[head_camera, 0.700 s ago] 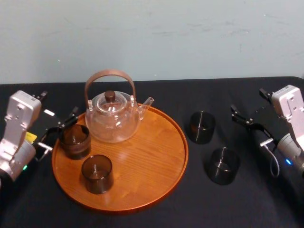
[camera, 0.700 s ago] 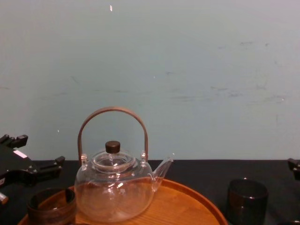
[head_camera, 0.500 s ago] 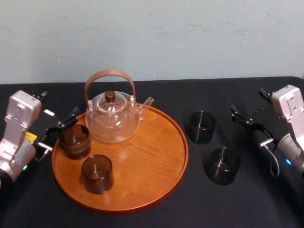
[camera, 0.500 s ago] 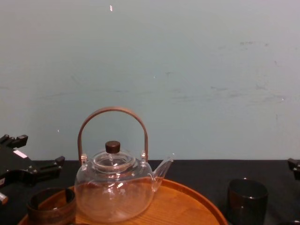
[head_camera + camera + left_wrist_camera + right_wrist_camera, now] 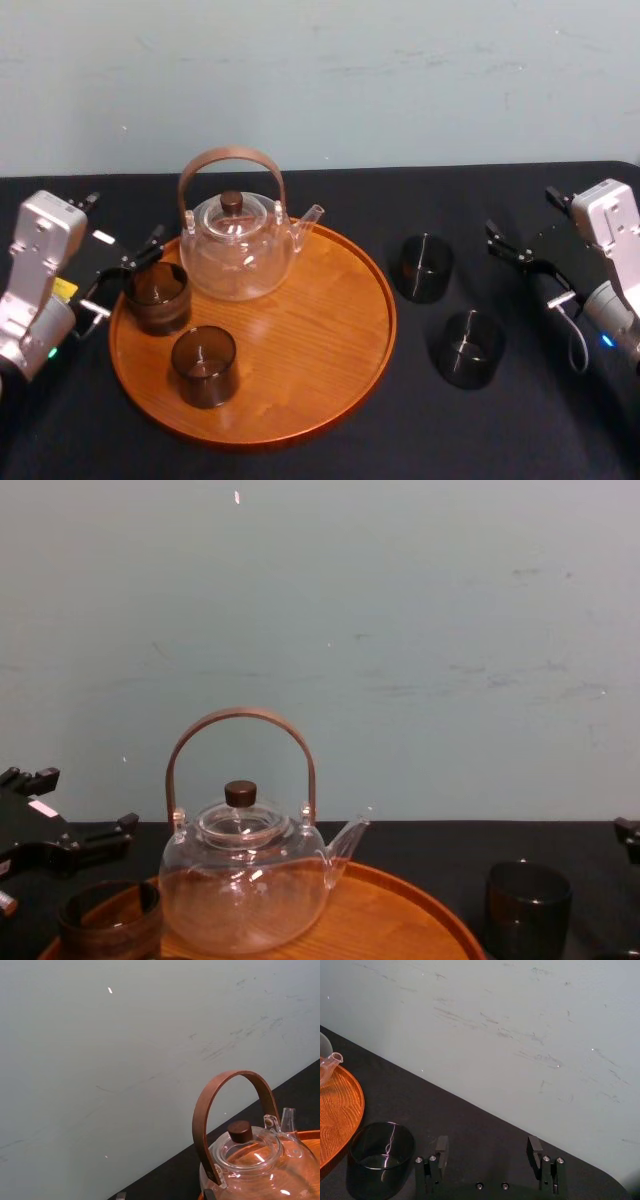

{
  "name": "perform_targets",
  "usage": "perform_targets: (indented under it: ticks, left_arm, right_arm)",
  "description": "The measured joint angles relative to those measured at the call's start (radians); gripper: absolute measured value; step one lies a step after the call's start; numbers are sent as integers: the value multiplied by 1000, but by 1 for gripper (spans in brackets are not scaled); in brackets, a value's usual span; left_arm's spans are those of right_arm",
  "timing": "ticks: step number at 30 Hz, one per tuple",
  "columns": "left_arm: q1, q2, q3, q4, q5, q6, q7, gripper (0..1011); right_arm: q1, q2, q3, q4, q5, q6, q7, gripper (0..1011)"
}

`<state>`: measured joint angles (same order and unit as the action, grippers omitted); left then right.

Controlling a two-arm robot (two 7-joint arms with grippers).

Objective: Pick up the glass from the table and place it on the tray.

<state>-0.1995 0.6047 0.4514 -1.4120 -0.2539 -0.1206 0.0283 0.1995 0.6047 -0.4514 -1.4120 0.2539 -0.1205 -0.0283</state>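
Left pincer [image 5: 122,280] open — glass [image 5: 157,297] just beside it, upright; on tray [image 5: 320,330]

1. The large round orange-brown wooden tray [image 5: 310,340] lies on the black-covered table [image 5: 400,200], left of centre
2. On the tray: the clear glass teapot [image 5: 238,250] at the rear; the dark left-rim glass [image 5: 157,297] and the dark front glass [image 5: 204,366] before it
3. On the table, right of the tray: the dark far glass [image 5: 426,267], with the dark near glass [image 5: 472,348] before it
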Motion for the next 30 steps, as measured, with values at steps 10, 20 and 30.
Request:
perform_targets:
  ticks: [10,20,30]
  left_arm:
    - [0,0,0,0,0,0,0,1002]
    - [0,0,0,0,0,0,0,1001]
    - [0,0,0,0,0,0,0,1001]
  right_arm:
    - [0,0,0,0,0,0,0,1002]
    - [0,0,0,0,0,0,0,1002]
    - [-19,-2,28,-20,12,-2,35,1002]
